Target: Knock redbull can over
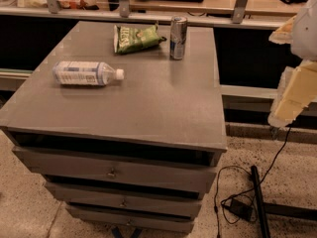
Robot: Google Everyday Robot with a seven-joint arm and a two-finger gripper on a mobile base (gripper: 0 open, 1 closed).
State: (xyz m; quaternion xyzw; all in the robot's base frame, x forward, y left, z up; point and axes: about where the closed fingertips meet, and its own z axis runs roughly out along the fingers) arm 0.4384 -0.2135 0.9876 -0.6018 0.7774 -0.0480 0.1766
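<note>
The redbull can (178, 37) is slim, silver and blue, and stands upright near the far right of the grey cabinet top (163, 103). My gripper (287, 108) shows as a cream-coloured part at the right edge of the camera view. It is off the cabinet, to the right of the can and nearer to the camera, and it touches nothing.
A green snack bag (137, 37) lies just left of the can. A clear water bottle (86, 73) lies on its side at the left. The cabinet has several drawers (113, 171). A ledge with metal posts (240, 4) runs behind. Cables and a power adapter (240, 208) lie on the floor at right.
</note>
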